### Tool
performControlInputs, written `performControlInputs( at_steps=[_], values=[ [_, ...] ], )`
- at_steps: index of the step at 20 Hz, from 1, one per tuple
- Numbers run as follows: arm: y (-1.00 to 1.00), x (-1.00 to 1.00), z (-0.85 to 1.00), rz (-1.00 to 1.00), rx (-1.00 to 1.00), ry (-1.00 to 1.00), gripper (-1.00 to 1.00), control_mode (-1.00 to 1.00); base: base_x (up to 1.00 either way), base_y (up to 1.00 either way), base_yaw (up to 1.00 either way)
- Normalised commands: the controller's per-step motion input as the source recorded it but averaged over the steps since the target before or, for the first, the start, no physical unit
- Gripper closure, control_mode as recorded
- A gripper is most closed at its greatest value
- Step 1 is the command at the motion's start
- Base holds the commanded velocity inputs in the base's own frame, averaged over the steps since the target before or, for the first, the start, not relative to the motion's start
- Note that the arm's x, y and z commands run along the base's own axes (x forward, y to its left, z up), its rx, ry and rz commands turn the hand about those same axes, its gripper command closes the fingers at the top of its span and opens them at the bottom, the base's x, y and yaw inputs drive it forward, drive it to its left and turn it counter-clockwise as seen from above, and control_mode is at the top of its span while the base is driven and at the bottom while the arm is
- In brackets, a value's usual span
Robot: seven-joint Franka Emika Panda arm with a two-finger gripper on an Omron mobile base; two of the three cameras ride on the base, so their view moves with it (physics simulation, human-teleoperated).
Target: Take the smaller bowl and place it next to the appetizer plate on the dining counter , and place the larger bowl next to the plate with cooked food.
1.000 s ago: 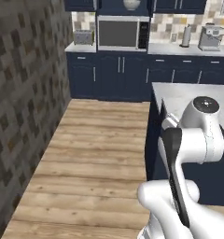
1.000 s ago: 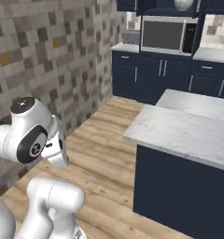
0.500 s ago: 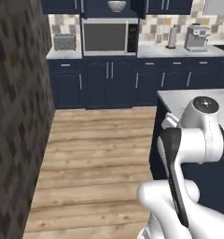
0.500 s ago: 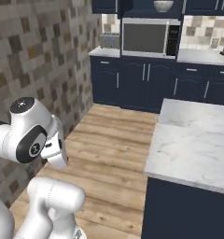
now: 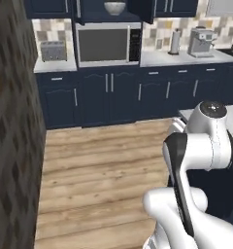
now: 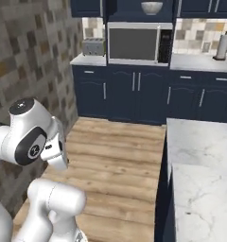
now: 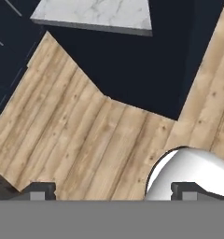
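In the left base view, a bowl (image 5: 114,7) is seen on the shelf just above the microwave (image 5: 107,44); which bowl it is cannot be told. In the right base view, the dining counter (image 6: 200,160) lies right of the microwave (image 6: 138,43), nearer the camera. In the hand view, the gripper (image 7: 113,190) is seen spread wide over wooden floor (image 7: 76,135), nothing held.
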Motion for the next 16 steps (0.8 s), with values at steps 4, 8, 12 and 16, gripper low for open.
performControlInputs(
  at_steps=[4,8,12,16],
  values=[
    [0.0,0.0,0.0,0.0,0.0,0.0,-1.0,1.0,1.0,0.39,-0.17],
    [0.0,0.0,0.0,0.0,0.0,0.0,-1.0,1.0,1.0,0.34,-0.14],
    [0.0,0.0,0.0,0.0,0.0,0.0,-1.0,1.0,1.0,0.4,-0.08],
    [0.0,0.0,0.0,0.0,0.0,0.0,-1.0,1.0,1.0,0.3,-0.05]
  ],
)
